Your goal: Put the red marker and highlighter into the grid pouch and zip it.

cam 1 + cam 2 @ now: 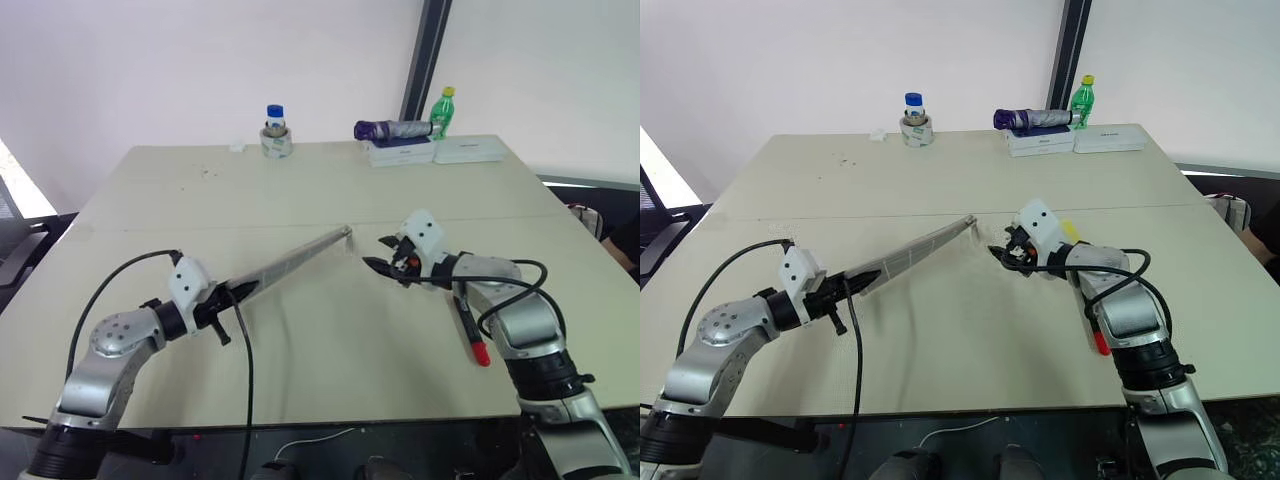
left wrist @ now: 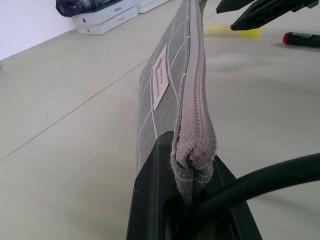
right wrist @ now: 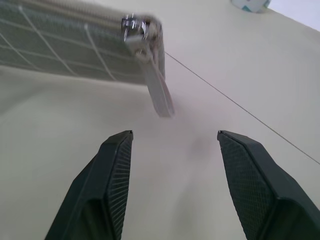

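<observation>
My left gripper (image 1: 228, 298) is shut on one end of the grid pouch (image 1: 295, 260) and holds it off the table, edge up. The pouch slants toward my right gripper (image 1: 383, 254). Along the top edge the zipper (image 2: 196, 95) looks closed. The slider with its pull tab (image 3: 160, 97) hangs at the far end, just ahead of my right gripper (image 3: 175, 134), which is open and holds nothing. The red marker (image 1: 470, 327) lies on the table beside my right forearm. The yellow highlighter (image 2: 235, 31) lies on the table behind my right gripper, partly hidden (image 1: 1070, 229).
At the back of the table (image 1: 300, 200) stand a tape roll with a small bottle (image 1: 276, 135), a folded purple umbrella (image 1: 392, 129) on white boxes (image 1: 402, 153), and a green bottle (image 1: 442, 112). A black cable (image 1: 243, 380) loops from my left wrist.
</observation>
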### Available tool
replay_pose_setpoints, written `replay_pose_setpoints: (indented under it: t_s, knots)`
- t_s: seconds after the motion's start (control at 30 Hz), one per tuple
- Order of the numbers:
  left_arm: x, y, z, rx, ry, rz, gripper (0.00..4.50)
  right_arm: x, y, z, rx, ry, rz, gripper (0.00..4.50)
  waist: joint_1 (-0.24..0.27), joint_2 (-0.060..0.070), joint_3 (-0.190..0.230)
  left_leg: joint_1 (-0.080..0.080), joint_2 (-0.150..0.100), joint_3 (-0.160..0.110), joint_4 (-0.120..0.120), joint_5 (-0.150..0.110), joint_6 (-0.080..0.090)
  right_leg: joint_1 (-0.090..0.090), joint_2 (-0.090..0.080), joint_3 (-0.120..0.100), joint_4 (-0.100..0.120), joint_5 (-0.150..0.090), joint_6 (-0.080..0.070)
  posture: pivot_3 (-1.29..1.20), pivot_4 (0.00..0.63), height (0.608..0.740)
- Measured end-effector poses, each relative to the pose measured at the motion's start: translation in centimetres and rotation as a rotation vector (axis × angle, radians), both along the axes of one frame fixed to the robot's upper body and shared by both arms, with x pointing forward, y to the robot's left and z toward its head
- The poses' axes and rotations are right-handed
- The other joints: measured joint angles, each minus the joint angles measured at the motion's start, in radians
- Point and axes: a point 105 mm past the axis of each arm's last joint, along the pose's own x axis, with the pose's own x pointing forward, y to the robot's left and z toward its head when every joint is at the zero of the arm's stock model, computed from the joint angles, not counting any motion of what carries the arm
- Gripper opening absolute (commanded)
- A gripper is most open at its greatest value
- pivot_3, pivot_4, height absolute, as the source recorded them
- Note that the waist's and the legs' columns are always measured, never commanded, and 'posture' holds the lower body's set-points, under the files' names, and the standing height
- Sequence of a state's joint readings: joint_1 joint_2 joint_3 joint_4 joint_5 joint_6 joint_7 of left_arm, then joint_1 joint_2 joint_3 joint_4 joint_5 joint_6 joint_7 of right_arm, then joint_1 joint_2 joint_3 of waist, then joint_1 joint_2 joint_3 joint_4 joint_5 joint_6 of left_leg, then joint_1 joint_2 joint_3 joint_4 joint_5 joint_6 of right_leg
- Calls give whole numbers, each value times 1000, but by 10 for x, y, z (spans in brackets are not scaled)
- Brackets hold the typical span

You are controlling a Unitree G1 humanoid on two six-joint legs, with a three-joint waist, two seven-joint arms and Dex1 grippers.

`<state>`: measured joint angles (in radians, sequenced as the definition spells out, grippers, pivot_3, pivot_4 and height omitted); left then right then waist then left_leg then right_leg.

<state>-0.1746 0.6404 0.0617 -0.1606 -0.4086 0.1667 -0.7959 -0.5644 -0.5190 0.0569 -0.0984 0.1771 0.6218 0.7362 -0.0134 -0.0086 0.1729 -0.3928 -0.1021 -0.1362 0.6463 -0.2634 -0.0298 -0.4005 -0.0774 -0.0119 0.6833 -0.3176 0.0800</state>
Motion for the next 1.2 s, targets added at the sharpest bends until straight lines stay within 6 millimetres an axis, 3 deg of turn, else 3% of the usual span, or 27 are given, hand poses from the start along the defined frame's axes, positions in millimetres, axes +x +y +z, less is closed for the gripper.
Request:
replay_pose_setpoints:
  t_s: [0.1, 0.5, 0.6, 0.73, 1.03, 1.2]
  knots:
    - [-1, -2, -3, -7, 4, 5, 0, -6, 6, -3, 74, 67, 20, 2871, 1, 0, 0, 0, 0, 0, 0, 0, 0, 0, 0, 0, 0, 0, 0, 0, 150, 740]
    - [-1, -6, -5, 6, -4, 5, 0, 3, 28, 5, 193, 77, -39, 2871, 0, 0, 0, 0, 0, 0, 0, 0, 0, 0, 0, 0, 0, 0, 0, 0, 150, 740]
    - [-2, -8, -5, 7, -9, 4, 0, 5, 30, 5, 205, 81, -49, 1939, 0, 0, 0, 0, 0, 0, 0, 0, 0, 0, 0, 0, 0, 0, 0, 0, 150, 740]
    - [-2, -9, -5, 3, -14, 10, 0, 7, 31, 2, 214, 100, -54, 49, 0, 0, 0, 0, 0, 0, 0, 0, 0, 0, 0, 0, 0, 0, 0, 0, 150, 740]
    - [3, -21, -13, -21, -20, 78, 0, 5, 46, -7, 118, 96, -40, 49, 0, 0, 0, 0, 0, 0, 0, 0, 0, 0, 0, 0, 0, 0, 0, 0, 150, 740]
    - [5, -35, -15, -46, -23, 98, 0, -9, 69, 3, 72, 51, 53, 49, 0, 0, 0, 0, 0, 0, 0, 0, 0, 0, 0, 0, 0, 0, 0, 0, 150, 740]
